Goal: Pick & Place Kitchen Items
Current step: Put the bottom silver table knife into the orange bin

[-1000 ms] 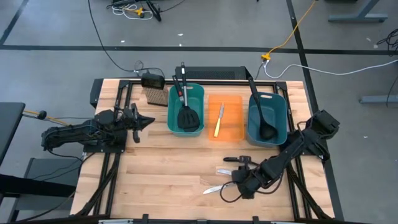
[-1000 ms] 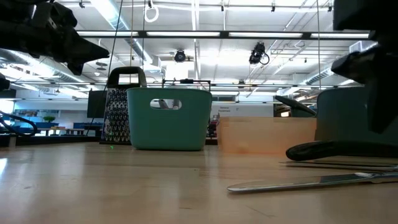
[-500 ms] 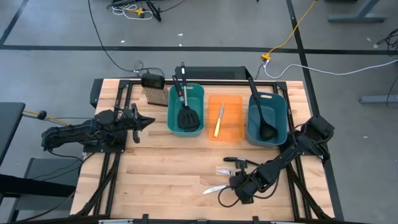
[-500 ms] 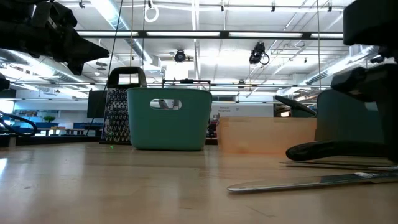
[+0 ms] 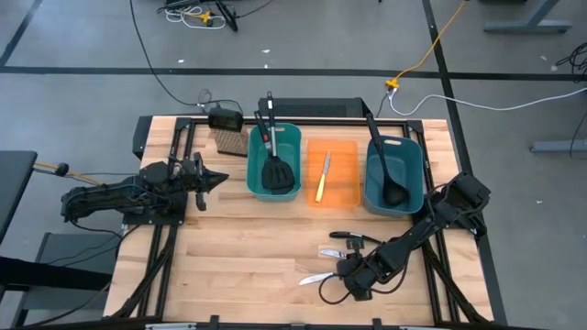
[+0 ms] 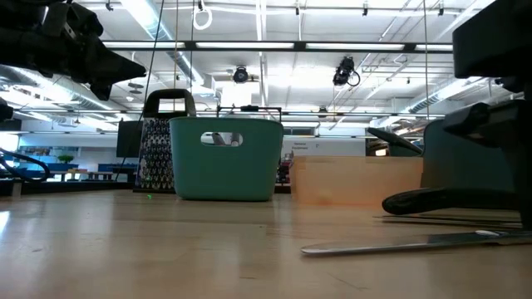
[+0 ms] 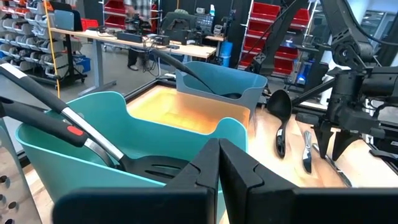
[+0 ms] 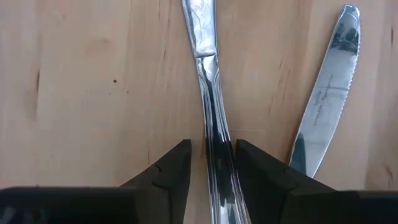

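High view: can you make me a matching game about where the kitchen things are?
Things:
1. yellow-handled knife
2. spatulas
3. grater
4. silver table knives

Places:
A. lying flat on the bare wood by the right end effector
B. in the orange bin
C. standing on the table beside the left teal bin
D. inside the left teal bin

Pairs: 1-B, 2-D, 3-C, 4-A
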You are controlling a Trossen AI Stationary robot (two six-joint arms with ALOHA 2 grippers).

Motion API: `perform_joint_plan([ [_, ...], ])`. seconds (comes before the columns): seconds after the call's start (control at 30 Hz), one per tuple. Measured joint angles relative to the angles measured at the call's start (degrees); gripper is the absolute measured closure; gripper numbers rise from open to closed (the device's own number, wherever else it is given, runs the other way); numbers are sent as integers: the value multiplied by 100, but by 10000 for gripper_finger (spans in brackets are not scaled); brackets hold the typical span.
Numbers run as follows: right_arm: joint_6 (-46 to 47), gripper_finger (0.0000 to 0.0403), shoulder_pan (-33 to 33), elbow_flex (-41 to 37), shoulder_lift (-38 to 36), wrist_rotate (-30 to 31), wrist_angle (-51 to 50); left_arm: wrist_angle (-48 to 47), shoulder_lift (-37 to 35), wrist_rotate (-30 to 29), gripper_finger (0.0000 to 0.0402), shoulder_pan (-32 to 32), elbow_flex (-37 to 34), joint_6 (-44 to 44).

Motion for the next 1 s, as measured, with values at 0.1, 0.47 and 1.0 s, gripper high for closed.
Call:
perform_joint_plan([
  [0.1, 138, 278, 0, -8, 6, -7, 66, 0, 0, 11, 387, 0, 0, 0],
  [0.47, 440, 327, 0, -10, 26, 19, 216, 2, 0, 151, 387, 0, 0, -8],
  [1.0, 284, 375, -62, -11, 37, 73, 716, 0, 0, 149, 387, 0, 0, -57],
])
